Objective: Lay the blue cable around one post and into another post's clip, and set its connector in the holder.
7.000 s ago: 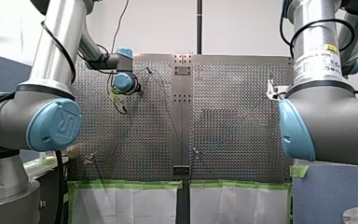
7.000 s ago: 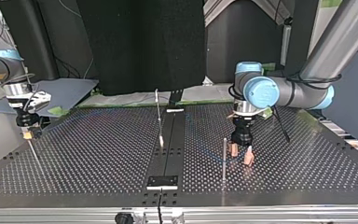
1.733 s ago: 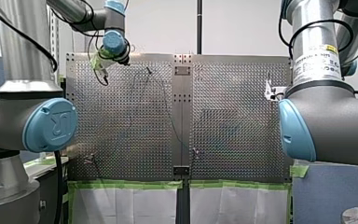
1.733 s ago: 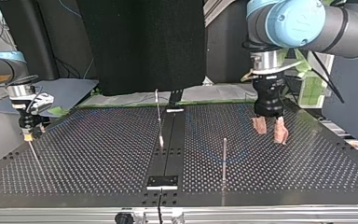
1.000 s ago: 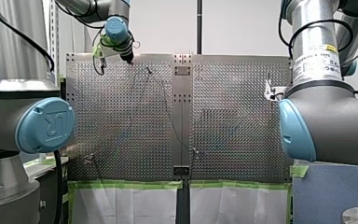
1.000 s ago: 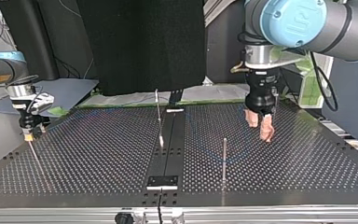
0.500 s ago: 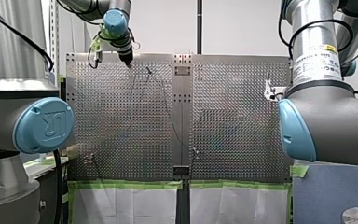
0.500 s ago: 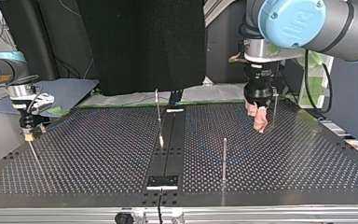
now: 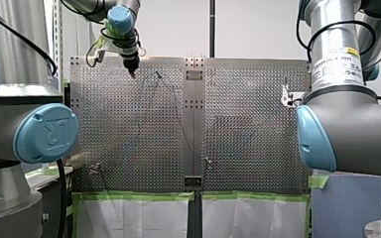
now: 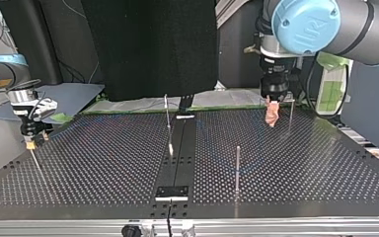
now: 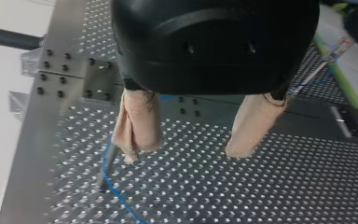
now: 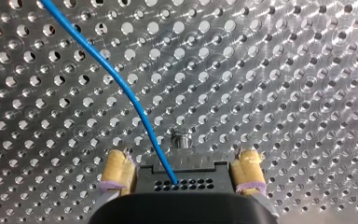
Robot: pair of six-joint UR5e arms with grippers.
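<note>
Left fingers [image 11: 140, 123] gape beside a post [image 10: 290, 116]; right fingers [image 12: 116, 170] apparently clamp the black connector [image 12: 200, 172].

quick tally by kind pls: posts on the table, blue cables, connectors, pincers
posts: 4 (near post, middle post, far post, side post)
blue cable: 1
connector: 1
pincers: 2 (my left pincer, open; my right pincer, shut on the connector)
total: 8
</note>
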